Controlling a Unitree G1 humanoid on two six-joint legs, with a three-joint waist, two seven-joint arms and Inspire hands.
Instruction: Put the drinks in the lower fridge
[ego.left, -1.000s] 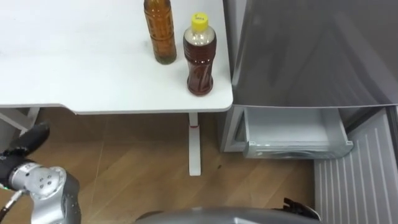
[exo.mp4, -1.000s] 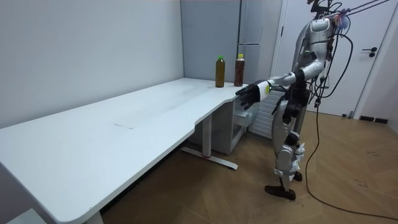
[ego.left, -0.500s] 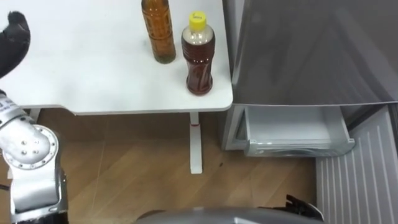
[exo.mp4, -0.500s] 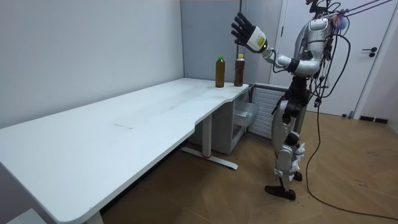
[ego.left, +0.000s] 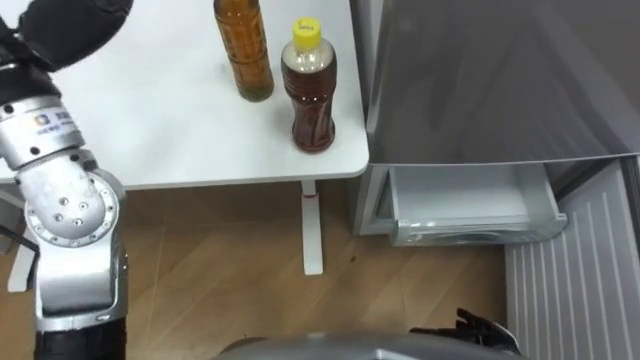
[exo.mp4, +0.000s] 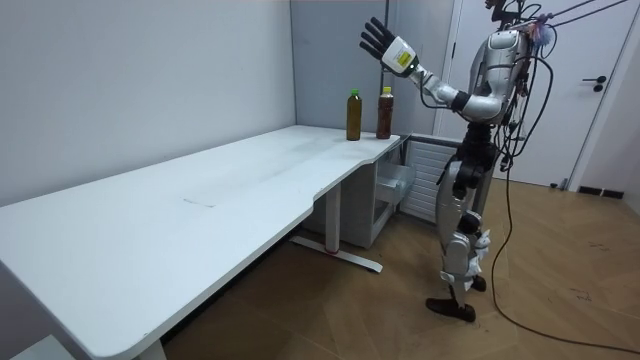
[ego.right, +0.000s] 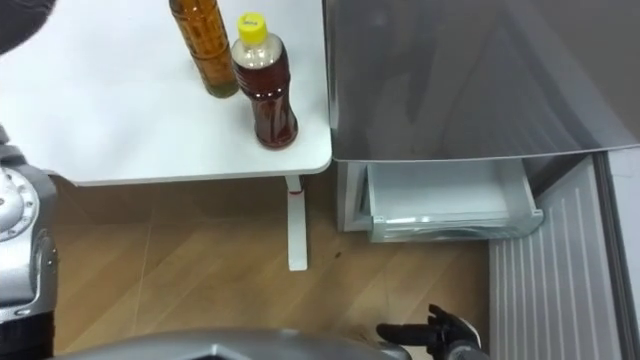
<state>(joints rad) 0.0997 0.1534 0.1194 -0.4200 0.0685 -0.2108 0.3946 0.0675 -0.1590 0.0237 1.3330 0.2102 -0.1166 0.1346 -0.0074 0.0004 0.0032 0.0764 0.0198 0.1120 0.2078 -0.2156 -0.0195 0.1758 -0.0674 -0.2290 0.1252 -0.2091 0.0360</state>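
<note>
High over the table (ego.left: 150, 130), left hand (exo.mp4: 378, 38) spreading its fingers wide, gripping nothing, amber bottle (ego.left: 245, 50) standing upright below it, cap being cut off, yellow-capped bottle (ego.left: 309, 90) upright just beside, fridge drawer (ego.left: 465, 205) sitting open beyond, right hand (ego.right: 440, 330) showing dimly, low.

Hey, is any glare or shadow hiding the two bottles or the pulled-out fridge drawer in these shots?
No. Left eye view: the grey fridge door carries pale diagonal reflections, nothing harsh; the yellow-capped bottle and the taller bottle are evenly lit, casting faint shadows on the white table; the drawer is bright inside. Room view: even light, a soft shadow under the table.
</note>
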